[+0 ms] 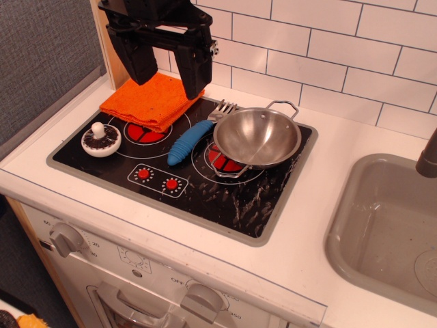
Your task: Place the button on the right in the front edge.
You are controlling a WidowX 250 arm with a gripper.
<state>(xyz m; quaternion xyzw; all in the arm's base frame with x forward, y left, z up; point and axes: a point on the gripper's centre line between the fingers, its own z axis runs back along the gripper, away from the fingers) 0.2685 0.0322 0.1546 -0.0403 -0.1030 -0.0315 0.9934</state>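
The button (101, 140), a small white mushroom cap with a dark brown ring and a white knob, sits on the left end of the glossy black cooktop (225, 198). The cooktop's grey-rimmed front edge (153, 203) runs along the side nearest the oven knobs. My gripper (162, 74) hangs open and empty above the back left of the cooktop, over the orange cloth, apart from the button.
An orange cloth (147, 102) lies on the back left burner. A blue-handled fork (192, 140) lies mid-cooktop beside a steel pan (257, 137). A grey sink (389, 229) is at the right. Grey oven knobs (65, 239) are below.
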